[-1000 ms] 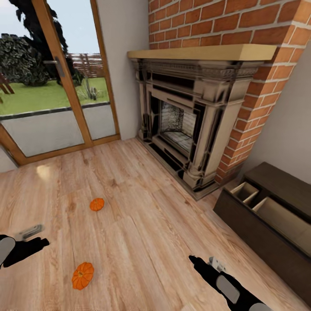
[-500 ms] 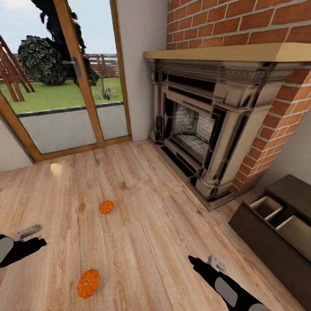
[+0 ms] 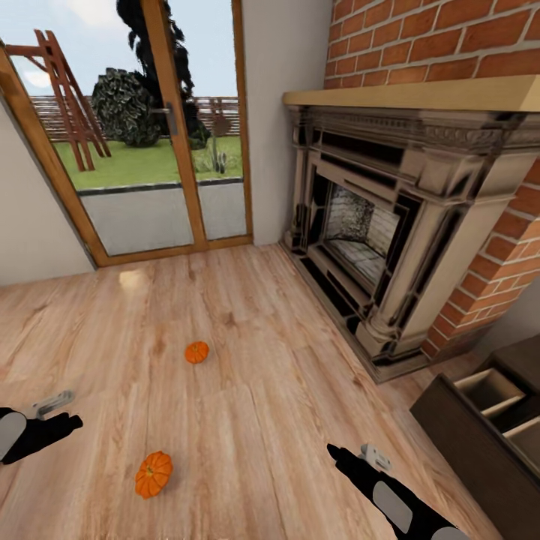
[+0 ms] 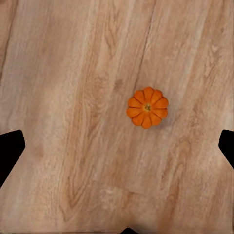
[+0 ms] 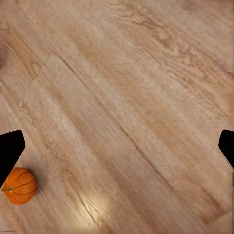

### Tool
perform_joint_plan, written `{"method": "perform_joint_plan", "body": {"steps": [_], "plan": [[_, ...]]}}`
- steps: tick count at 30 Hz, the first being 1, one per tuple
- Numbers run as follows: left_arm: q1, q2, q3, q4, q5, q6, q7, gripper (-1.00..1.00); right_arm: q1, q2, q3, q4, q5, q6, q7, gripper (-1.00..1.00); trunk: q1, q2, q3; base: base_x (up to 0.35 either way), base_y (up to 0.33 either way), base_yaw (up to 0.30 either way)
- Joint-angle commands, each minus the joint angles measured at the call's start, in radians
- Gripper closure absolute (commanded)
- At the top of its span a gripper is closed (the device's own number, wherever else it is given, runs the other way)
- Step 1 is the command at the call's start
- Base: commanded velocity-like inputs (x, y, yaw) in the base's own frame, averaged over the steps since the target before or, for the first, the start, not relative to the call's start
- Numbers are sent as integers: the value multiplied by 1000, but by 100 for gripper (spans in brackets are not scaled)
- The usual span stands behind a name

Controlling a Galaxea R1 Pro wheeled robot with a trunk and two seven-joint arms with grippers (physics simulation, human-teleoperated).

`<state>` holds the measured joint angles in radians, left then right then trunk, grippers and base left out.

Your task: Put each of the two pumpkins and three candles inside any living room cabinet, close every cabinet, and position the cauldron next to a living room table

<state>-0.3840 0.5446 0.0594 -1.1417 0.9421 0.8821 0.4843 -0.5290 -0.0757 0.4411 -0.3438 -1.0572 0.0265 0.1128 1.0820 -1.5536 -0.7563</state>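
Pumpkins: two on the wood floor (image 3: 247, 420), well apart. Near pumpkin (image 3: 154, 474) lies farther from the fireplace (image 3: 375, 225), close to the left gripper (image 3: 64, 411); far pumpkin (image 3: 196, 352) sits nearer the fireplace hearth. Cabinet (image 3: 480, 427) stands beside the fireplace's brick side, drawer compartments open. Right gripper (image 3: 352, 454) hovers over bare floor between near pumpkin and cabinet. Both grippers: fingers spread wide, holding nothing.
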Motion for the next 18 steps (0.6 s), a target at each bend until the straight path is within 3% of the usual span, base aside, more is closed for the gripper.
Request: {"method": "perform_joint_plan", "body": {"steps": [1, 9, 18], "plan": [[-1, 0, 0, -1, 11, 3, 10, -100, 0, -1, 4, -1, -7, 3, 2, -100, 0, 0, 0, 0, -314, 283], [-1, -3, -1, -1, 9, 3, 12, -100, 0, -1, 4, -1, -7, 4, 2, -100, 0, 0, 4, 15, -278, 283], [-1, -4, -5, -1, 9, 2, 16, -100, 0, -2, 4, -1, -7, 4, 2, -100, 0, 0, 8, 223, -40, 283]]}}
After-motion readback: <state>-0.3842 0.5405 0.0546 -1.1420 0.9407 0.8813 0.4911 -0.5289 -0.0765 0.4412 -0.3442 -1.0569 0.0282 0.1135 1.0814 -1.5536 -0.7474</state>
